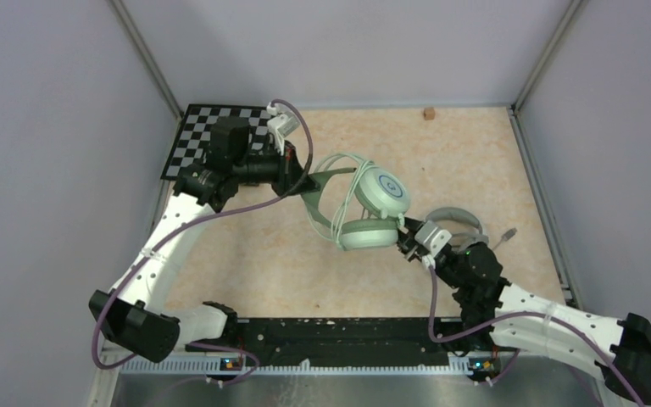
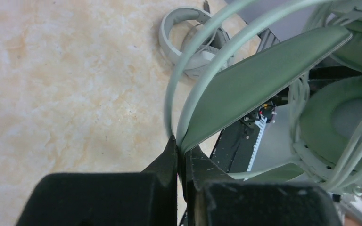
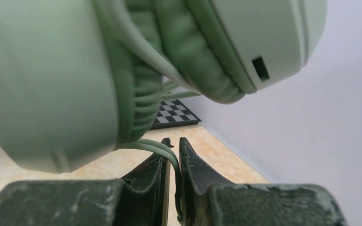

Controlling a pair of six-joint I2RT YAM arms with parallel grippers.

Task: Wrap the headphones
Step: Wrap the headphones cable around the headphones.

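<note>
One mint-green headset (image 1: 381,192), one white headset (image 1: 460,216), one checkerboard (image 1: 191,136), one brown block (image 1: 429,113).

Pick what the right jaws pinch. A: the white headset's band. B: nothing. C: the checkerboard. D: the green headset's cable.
D: the right wrist view shows the green headset's cable passing down between the nearly closed right jaws, while the white headset lies apart from them.

left arm (image 1: 168,248): stretched way forward, wrist turned inward
left gripper (image 2: 181,153): clamped tight on headband (image 2: 264,80)
right arm (image 1: 547,312): bent low, angled inward
right gripper (image 3: 173,153): pinching cable (image 3: 158,147)
</note>
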